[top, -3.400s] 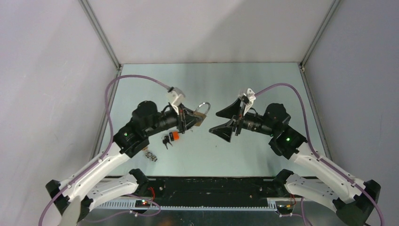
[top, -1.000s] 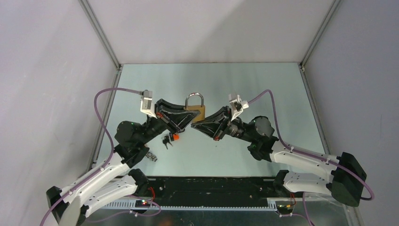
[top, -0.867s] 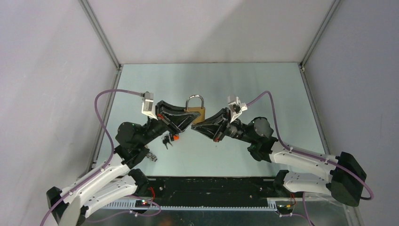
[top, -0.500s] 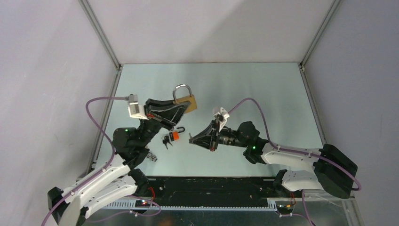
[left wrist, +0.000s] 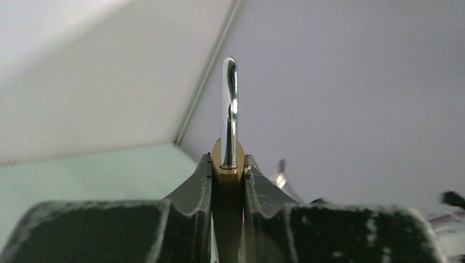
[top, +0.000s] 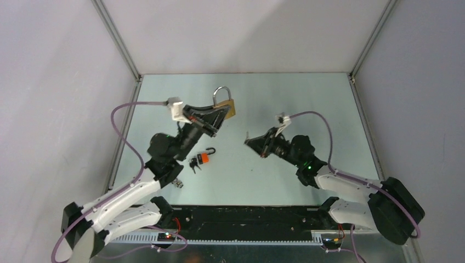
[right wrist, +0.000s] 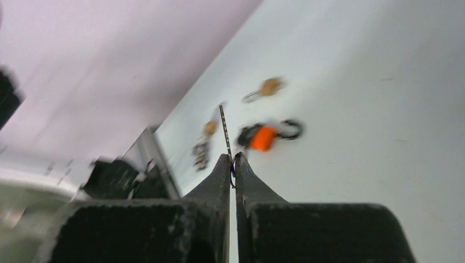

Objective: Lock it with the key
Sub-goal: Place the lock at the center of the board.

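**Status.** The key is not yet in the lock. Insertion and the locking turn remain. Both task parts are in hand, so pickup appears complete.

**Right gripper** (right wrist: 231, 161). The jaws are pressed together on the thin flat metal key (right wrist: 224, 127). The key is seen edge-on and projects forward past the fingertips. Beyond the key tip, down on the pale green table (top: 307, 104), lie a small orange-bodied padlock (right wrist: 263, 137) with a black shackle and a blurred bunch of small keys (right wrist: 200, 149). Neither is touched.

**Left gripper** (left wrist: 227, 164). The jaws stand narrowly apart, pinching the rectangular brass padlock (left wrist: 227, 183) across its flat faces. Its chrome shackle (left wrist: 229, 109) rises upright above the fingertips. The shackle faces the wrist camera edge-on, so whether it is seated cannot be determined.

**Relation.** In the top view the brass padlock is held in the air, ahead and to the left of the right gripper and well apart from the key tip. The keyway is not visible. The next move probably calls for turning the keyway towards the key and aligning the blade.
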`<state>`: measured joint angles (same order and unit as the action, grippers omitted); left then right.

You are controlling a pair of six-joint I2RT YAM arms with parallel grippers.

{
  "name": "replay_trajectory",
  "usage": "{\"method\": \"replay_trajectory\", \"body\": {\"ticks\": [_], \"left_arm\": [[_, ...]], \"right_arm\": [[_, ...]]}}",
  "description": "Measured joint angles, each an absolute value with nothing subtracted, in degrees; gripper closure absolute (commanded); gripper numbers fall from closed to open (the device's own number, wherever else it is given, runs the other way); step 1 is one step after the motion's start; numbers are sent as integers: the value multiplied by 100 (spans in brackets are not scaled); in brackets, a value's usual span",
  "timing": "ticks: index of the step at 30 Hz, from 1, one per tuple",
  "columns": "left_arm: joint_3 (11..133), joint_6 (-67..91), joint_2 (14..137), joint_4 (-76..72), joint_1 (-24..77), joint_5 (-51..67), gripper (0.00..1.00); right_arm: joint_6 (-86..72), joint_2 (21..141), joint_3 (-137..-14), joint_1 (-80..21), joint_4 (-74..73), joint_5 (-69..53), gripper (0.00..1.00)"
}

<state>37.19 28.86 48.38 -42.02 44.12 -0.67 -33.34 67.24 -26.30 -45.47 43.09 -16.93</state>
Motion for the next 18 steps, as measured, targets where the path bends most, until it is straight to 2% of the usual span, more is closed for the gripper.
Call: {"method": "replay_trajectory", "body": {"ticks": [4, 9, 15, 18], "left_arm": [[4294, 2882, 5710, -3352, 4344, -261, 100], [5502, 3306, 7636, -2545, 4165, -58, 100], [7170, 3898, 10191, -2008, 4066, 762, 100], [7966, 4191, 11257, -1789, 4069, 1092, 100]], "right_arm": [[-3544, 6322, -2578, -3647, 3555, -974, 100], [-3675, 6211, -2582, -2414, 2799, -185, 100], [-3802, 7181, -2836, -954, 2119, -45, 100], [-3723, 7730, -3127, -554, 1763, -158, 100]]}}
